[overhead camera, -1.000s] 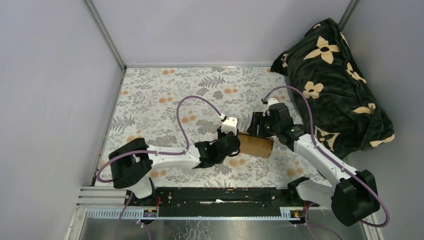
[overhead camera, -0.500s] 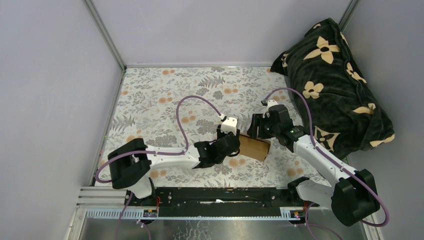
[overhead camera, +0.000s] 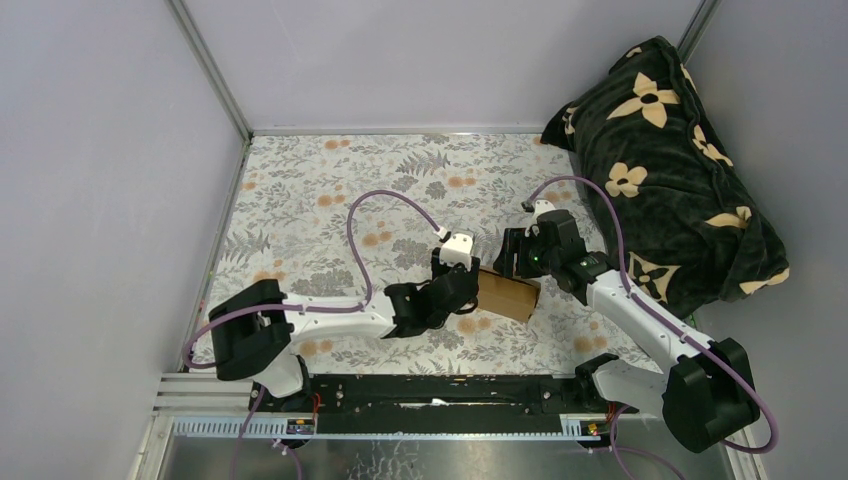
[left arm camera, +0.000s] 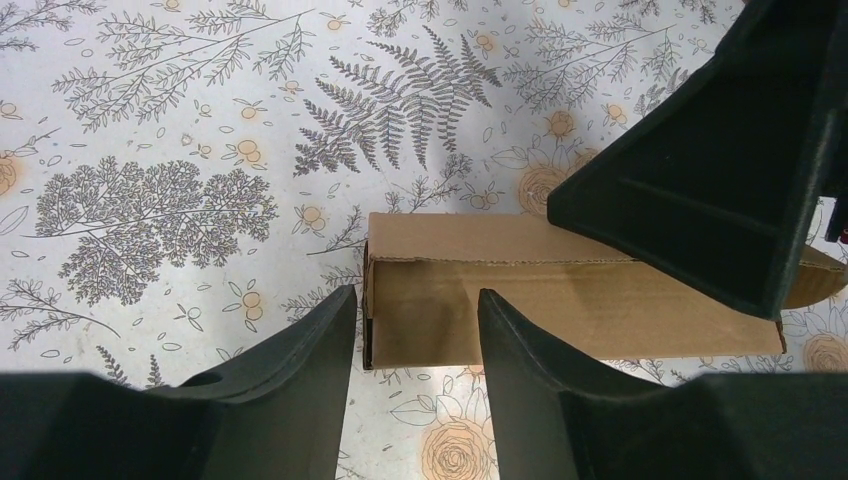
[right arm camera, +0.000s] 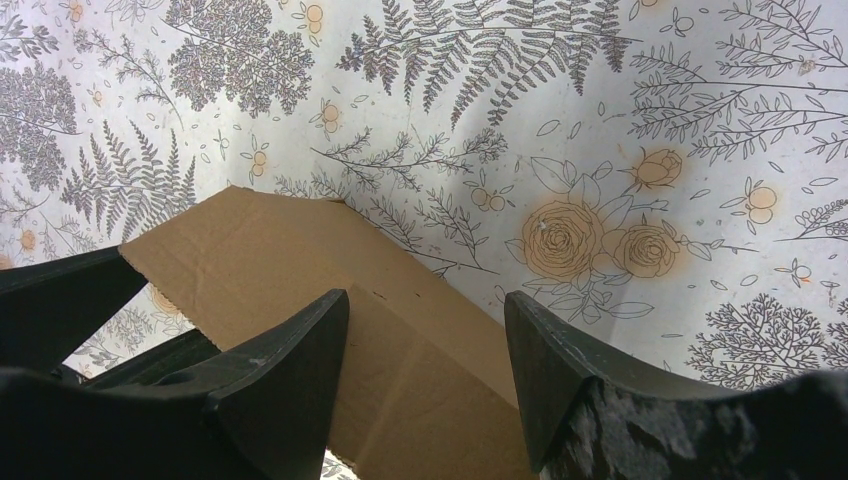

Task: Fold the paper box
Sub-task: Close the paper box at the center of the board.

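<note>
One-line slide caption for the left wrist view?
Left gripper, jaws open, facing the near end of the paper box lying on the floral cloth.

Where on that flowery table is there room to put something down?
Bare cloth along the back wall and on the left. Crowded mid-table, where left gripper and right gripper meet the paper box; the blanket fills the far right.

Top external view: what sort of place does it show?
Probably a robot test cell, not a home: a left arm and a right arm bolted at the near edge of a cloth-covered table, plain walls on a metal frame, a cardboard box between them.
</note>
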You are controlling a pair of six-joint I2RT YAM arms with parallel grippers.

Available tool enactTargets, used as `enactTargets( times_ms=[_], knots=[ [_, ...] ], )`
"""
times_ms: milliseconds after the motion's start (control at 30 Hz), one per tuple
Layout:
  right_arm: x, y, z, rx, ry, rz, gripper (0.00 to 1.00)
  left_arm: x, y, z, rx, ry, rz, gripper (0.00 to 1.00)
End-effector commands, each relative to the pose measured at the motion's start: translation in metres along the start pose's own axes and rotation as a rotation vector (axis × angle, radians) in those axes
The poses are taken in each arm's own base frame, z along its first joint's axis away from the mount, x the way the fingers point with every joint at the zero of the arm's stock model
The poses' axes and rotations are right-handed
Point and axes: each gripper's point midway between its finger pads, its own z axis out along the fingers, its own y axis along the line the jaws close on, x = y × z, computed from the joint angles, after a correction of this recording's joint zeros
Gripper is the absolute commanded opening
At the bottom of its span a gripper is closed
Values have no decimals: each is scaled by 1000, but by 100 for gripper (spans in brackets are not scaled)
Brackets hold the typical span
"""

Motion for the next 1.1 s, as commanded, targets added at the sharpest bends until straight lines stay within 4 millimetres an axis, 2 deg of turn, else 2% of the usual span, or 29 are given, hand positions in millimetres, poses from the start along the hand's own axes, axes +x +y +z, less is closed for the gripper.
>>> enactTargets(
  times_ms=[0, 133, 300, 333, 400, 500, 567, 667, 800, 900, 1067],
  knots=[
    [-11, 7, -3, -36, -44, -4, 66, -16, 6, -8, -34, -59, -12, 55],
    [-11, 8, -3, -38, -40, -5, 66, -19, 21, -21, -88, -82, -23, 55],
    [-10, 9, -3, -46, -42, -1, 66, -39, 28, -49, -87, -144, -70, 55],
    [-10, 9, -3, -47, -43, 0, 66, -42, 26, -53, -72, -150, -76, 53],
    [-10, 11, -4, -54, -46, -1, 66, -39, 24, -61, -54, -135, -65, 41],
    [-12, 12, -6, -57, -51, -6, 66, -21, 15, -70, -15, -97, -59, 22],
    [-14, 13, -8, -61, -55, -11, 66, -2, 7, -74, 8, -63, -44, 17],
    [-14, 14, -10, -68, -61, -12, 66, 32, 1, -79, 3, -16, -10, 14],
    [-12, 14, -11, -71, -57, -17, 65, 61, -12, -86, 17, 18, 18, 14],
    [-12, 15, -11, -77, -57, -17, 65, 70, -17, -83, 9, 26, 27, 14],
    [-10, 15, -11, -80, -54, -18, 63, 73, -17, -69, -14, 7, 16, 18]
  ],
)
